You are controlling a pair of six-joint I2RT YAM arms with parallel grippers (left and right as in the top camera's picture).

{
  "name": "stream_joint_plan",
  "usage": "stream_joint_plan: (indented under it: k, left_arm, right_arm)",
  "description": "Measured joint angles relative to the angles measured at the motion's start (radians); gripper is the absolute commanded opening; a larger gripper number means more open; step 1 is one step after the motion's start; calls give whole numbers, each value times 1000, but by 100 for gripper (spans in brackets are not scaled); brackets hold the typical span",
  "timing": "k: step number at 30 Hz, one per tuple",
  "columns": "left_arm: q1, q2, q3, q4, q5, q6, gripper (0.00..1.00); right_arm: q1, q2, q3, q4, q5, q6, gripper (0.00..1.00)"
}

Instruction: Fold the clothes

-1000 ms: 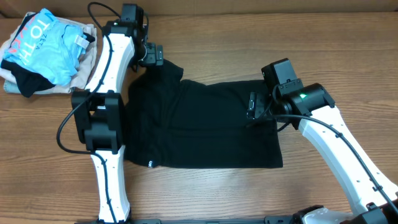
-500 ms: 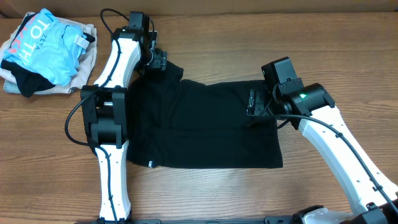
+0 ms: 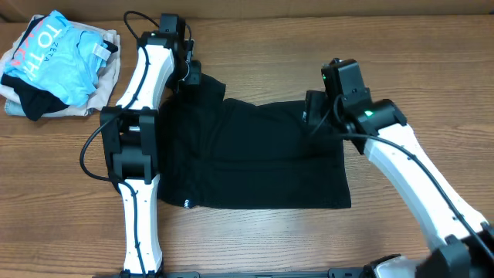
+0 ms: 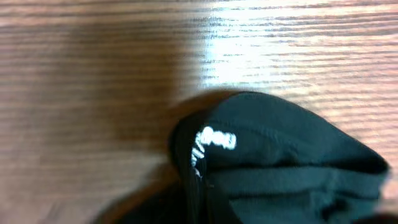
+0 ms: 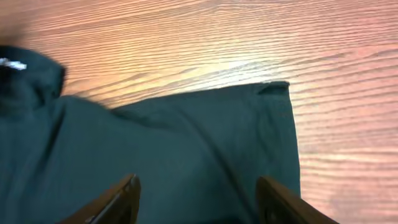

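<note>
1. The black T-shirt (image 3: pixel 255 158) lies mostly flat in the middle of the table (image 3: pixel 309 46). Its far-left sleeve (image 4: pixel 280 162) is bunched, with the white logo (image 4: pixel 214 138) showing on it.
2. Left pincer (image 3: pixel 191 75) sits at that sleeve. Its fingers are closed.
3. Right pincer (image 5: pixel 198 183) is partly open over the shirt's far-right corner, holding nothing.
4. Handling, my read: light, limp, thin knit. No stiffness, so it'll drape, drag on the wood and wrinkle easily. Not fragile.
5. Grab points: pinch at the edges, sleeve seam on the left and far corner on the right. Lift both together so the fold line stays straight.
</note>
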Motion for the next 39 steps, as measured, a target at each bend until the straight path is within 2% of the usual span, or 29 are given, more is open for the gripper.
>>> stream_joint_plan:
  k: [6,12,18,30,36,39]
  left_arm:
    - [8,7,141,-167,0,-13,4]
    - [9,7,288,-288,0,-31,4]
    - [9,7,307,-326,0,-51,4]
    - [9,7,307,-357,-16,-75,4]
    - [9,7,307,-385,-35,-77,4]
    - [9,7,307,-388,-39,-87,4]
  right_arm:
    - [-86,147,1,100,-20,-7,63]
    - [-193,261,1,175,-33,-11,59]
    - [-220,359,1,269,-54,-16,55]
    - [-219,496,2,397,-53,-19,56]
    - [-219,520,7,462,-45,-18,46]
    - [-219,533,14,485,-39,-16,31]
